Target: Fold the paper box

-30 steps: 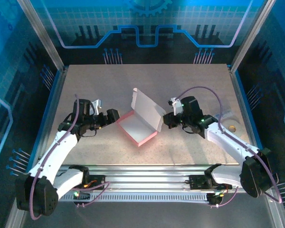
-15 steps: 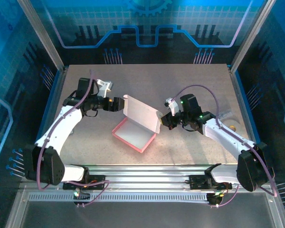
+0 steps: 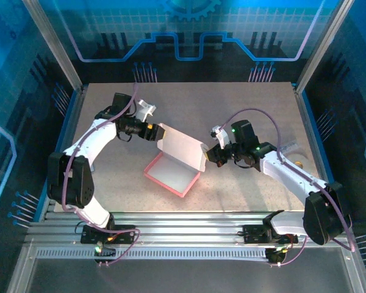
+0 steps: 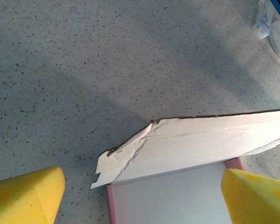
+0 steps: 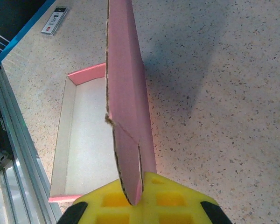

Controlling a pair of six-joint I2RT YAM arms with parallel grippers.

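My paper box (image 3: 171,174) sits in the middle of the table (image 3: 250,110). It is thin card, pink outside and pale white inside, with sharp creases. The bottom part is a flat open tray lying on the table. The lid stands up along the far long side of the tray, like a thin wall. The box's long way runs from my left to my right, slanted a little.

My right pincer (image 3: 208,155) is at the right end of the lid. It is clamped tight on the lid's edge, with the pink card pinched between its yellow foam pads (image 5: 177,200). My left pincer (image 3: 154,132) is at the left end, just beside the lid's crumpled corner. Its jaws are spread wide. The corner pokes in between the pads (image 4: 23,193) but does not seem to touch them, so it holds nothing.

Each pincer has one end, and the tray lies on the near side of the lid. I think the lid must tip down toward me to cover the tray. The card looks floppy and could bend
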